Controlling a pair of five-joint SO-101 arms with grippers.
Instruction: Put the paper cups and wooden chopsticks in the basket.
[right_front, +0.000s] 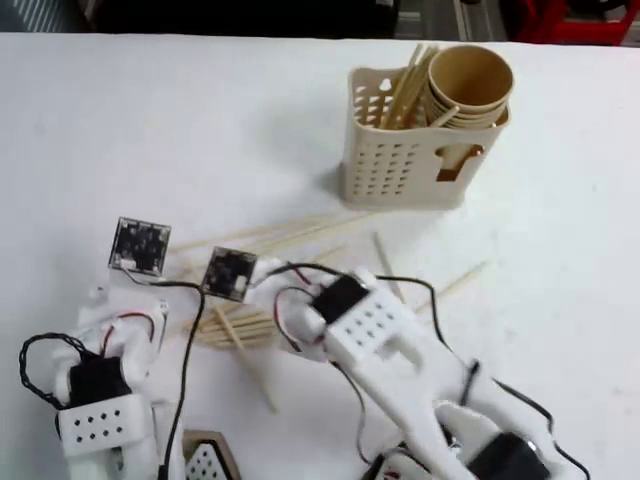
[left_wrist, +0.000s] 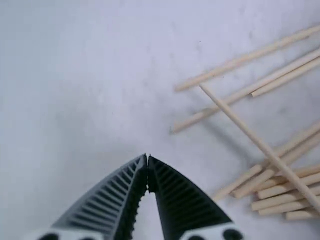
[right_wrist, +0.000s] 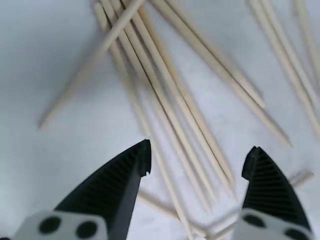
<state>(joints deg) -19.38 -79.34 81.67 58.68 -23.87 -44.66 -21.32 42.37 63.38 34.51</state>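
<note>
The right gripper (right_wrist: 198, 155) is hanging low over the heap of loose wooden chopsticks (right_wrist: 165, 115), its jaws standing wide apart with several sticks lying between them. The left gripper (left_wrist: 148, 159) is sitting beside the same scatter with its jaws pressed together on nothing, over bare white table (right_front: 150, 120).

The main risk, as I judge it, is coming from that wide straddle. A close from here would be gathering several sticks at once, and because they are lying flat and crossing one another, the fingertips could be scraping the tabletop or squeezing only the uppermost stick, letting the others roll away or lever out. A stick pinched near one end would be drooping and might be catching on the basket (right_front: 400, 170) rim (its compartments are already looking crowded).

The chopsticks are appearing pale, thin and plain, tapering slightly, most lying roughly parallel in a loose bundle with a few strays angled across. More of them are lying scattered on the table between the arms and the basket. The paper cups (right_front: 470, 85), tan and nested in a stack, are already standing in the cream perforated basket at the far side, with a handful of chopsticks leaning in the compartment beside them.
</note>
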